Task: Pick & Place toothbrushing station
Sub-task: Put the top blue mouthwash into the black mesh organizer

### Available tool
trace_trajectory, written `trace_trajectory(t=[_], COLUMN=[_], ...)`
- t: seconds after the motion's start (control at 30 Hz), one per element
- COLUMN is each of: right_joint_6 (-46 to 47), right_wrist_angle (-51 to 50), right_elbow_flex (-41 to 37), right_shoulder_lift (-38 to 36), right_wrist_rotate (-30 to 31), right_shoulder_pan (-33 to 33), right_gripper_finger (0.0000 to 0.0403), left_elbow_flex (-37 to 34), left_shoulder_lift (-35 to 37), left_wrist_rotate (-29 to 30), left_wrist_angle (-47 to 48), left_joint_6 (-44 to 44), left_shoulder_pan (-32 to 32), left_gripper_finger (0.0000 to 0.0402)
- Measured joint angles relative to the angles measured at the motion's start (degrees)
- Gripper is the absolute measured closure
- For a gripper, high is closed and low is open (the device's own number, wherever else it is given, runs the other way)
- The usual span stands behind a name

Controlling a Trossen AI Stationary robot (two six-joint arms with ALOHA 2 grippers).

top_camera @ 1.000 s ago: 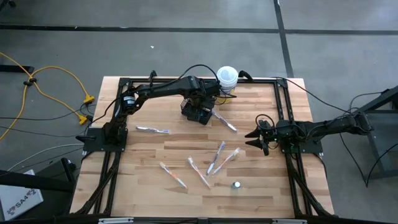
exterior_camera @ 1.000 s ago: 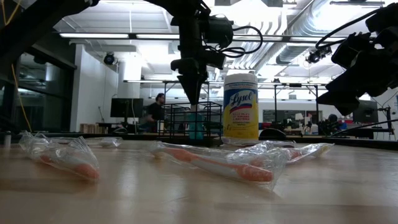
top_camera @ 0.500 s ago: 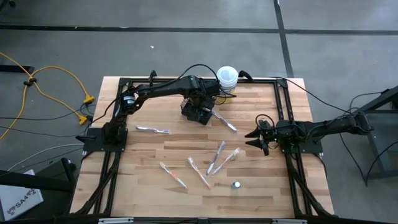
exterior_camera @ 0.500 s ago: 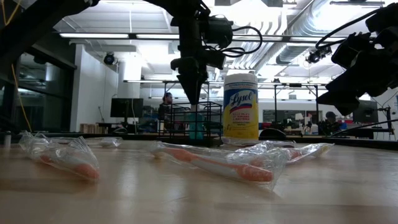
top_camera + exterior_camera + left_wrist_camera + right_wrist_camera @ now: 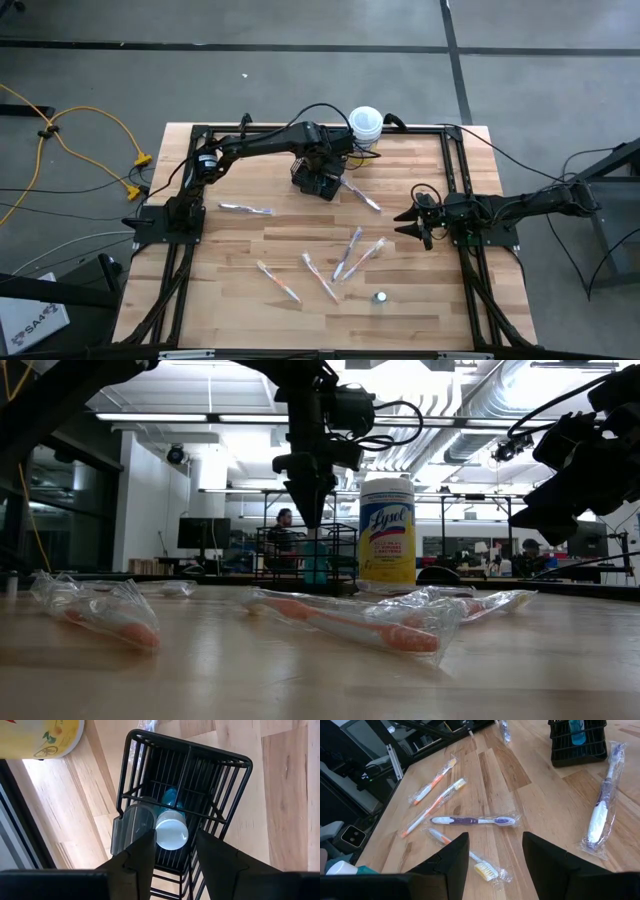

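The black wire basket (image 5: 318, 182) stands at the table's far middle, beside the canister. A teal tube with a white end (image 5: 171, 832) stands upright in it, next to a clear plastic piece (image 5: 131, 826). My left gripper (image 5: 174, 834) hangs open just above the basket (image 5: 338, 550), pointing down, one finger on either side of the tube's top without holding it. Several wrapped toothbrushes (image 5: 348, 250) lie loose on the table's middle and near part. Another small tube (image 5: 381, 297) stands near the front. My right gripper (image 5: 408, 228) waits open at the table's right side.
A white-lidded, yellow-labelled canister (image 5: 366, 124) stands close behind the basket at the far edge. One toothbrush (image 5: 360, 195) lies just right of the basket, another (image 5: 247, 208) to its near left. Black frame rails (image 5: 180, 250) run along both table sides.
A person in the room behind the table has walked toward the right of the low view. The arms and the things on the table have kept still.
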State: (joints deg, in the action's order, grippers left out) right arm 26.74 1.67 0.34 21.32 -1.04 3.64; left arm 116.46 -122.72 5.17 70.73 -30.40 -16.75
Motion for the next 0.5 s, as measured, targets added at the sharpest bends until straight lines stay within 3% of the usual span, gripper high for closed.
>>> trace_trajectory(t=[0.5], right_joint_6=[0.02], right_wrist_angle=[0.00], right_elbow_flex=[0.00], right_shoulder_lift=[0.00], right_wrist_rotate=[0.00], right_shoulder_pan=[-0.01], right_gripper_finger=[0.0227], left_elbow_flex=[-0.15], left_shoulder_lift=[-0.24], left_wrist_rotate=[0.94], left_wrist_angle=[-0.63], left_joint_6=[-1.44], left_shoulder_pan=[0.00], left_gripper_finger=[0.0265])
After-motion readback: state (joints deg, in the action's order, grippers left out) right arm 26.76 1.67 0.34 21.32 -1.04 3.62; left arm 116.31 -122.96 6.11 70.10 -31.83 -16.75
